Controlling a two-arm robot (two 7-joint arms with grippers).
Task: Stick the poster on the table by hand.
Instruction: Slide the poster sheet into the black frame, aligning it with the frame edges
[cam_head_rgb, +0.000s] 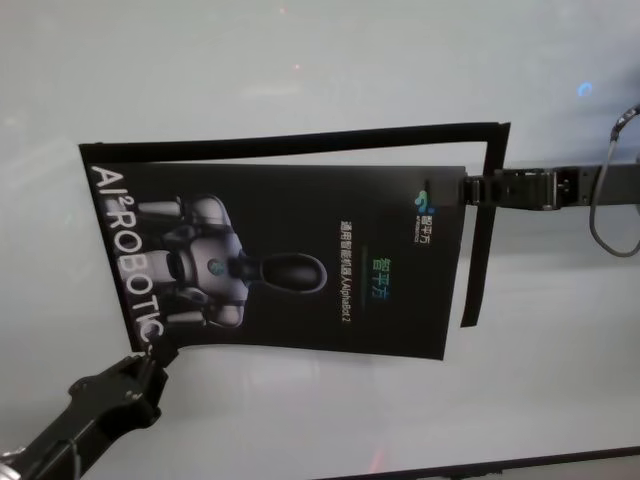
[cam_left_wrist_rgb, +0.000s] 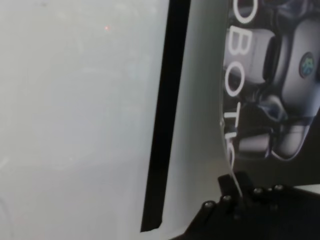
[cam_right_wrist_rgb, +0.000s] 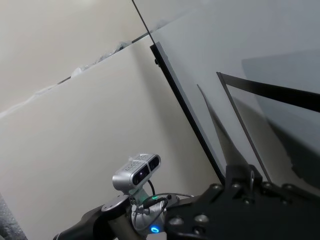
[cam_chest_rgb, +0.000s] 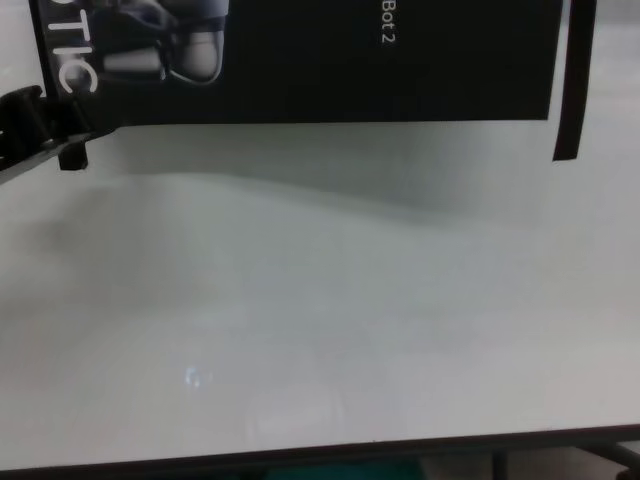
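White table is filling the bottom of the chest view, with its thin dark front edge running along the lowest part. A little farther up, at the lower left of the head view, the left gripper is pinching the near left corner of the poster, with its fingers closed on the sheet just by the big white letters. It seems to be holding that corner so the sheet is not drooping while it is being lined up. The poster is being held up in the middle of the head view, and the whole sheet looks to be clear of the table, since a soft shadow is showing under it. At the middle right, the right gripper is gripping the poster's right edge, likely pulling it flat. Farthest back, black tape strips are making a frame along the top and right side, probably marking where the poster is going.
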